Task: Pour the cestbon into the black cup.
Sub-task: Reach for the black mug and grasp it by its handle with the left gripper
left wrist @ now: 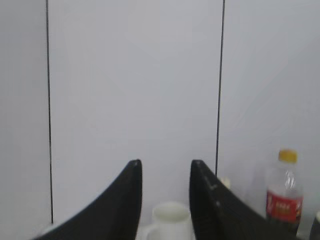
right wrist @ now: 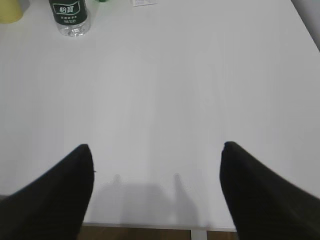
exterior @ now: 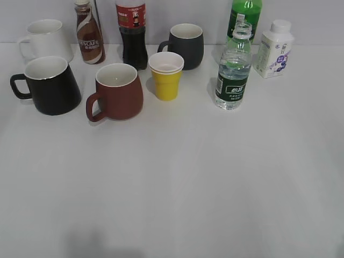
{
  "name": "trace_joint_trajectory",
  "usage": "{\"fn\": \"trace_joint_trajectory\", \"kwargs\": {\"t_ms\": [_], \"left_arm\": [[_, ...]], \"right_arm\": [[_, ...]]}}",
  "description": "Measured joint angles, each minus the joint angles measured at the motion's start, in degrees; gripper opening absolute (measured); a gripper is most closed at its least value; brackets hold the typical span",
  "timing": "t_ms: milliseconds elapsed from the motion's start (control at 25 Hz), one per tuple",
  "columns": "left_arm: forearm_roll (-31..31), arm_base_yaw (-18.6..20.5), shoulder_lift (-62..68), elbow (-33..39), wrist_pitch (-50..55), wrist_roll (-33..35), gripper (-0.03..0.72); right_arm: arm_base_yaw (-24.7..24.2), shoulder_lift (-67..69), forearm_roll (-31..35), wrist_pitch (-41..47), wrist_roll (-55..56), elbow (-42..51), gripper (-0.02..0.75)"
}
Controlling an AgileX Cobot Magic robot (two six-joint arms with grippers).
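- Cestbon (exterior: 233, 72) upright on the white table (exterior: 188, 183), right of centre, cap off, partly filled, dark green label facing forward.
- Just behind it, a bright green soda bottle (exterior: 245, 15); to its right, a white milk bottle (exterior: 274, 48).
- Black cup (exterior: 51, 85) far over on the left, handle pointing left, white inside showing; well apart from the cestbon.
- Between them: brown-red mug (exterior: 117, 91), yellow cup (exterior: 166, 76) with a white cup nested inside, dark grey mug (exterior: 186, 45) behind.
- Back row left: white mug (exterior: 45, 38), Nescafé bottle (exterior: 88, 33), cola bottle (exterior: 132, 33).
- Left gripper (left wrist: 165, 167) aimed at the wall, fingers a narrow gap apart, nothing between them.
- Right gripper (right wrist: 156, 152) spread wide over bare table near the front edge, empty; cestbon at the top left of its view.
- Neither arm visible in the exterior view.
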Motion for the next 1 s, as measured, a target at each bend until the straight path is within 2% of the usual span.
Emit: {"fn": "trace_joint_trajectory", "kwargs": {"t_ms": [320, 600, 760, 1000], "left_arm": [[2.1, 0.0, 32.1, 7.3, -21.6, 0.0, 0.360], [3.0, 0.0, 61.4, 7.5, -50.5, 0.0, 0.369], [3.9, 0.0, 73.5, 7.5, -55.8, 0.0, 0.369], [4.4, 0.0, 82.4, 5.2, -56.6, 0.0, 0.369]], "right_arm": [[0.0, 0.0, 0.0, 0.0, 0.0, 0.0, 0.590], [0.0, 0.0, 0.0, 0.0, 0.0, 0.0, 0.590], [0.0, 0.0, 0.1, 0.0, 0.0, 0.0, 0.590], [0.0, 0.0, 0.2, 0.0, 0.0, 0.0, 0.590]]}}
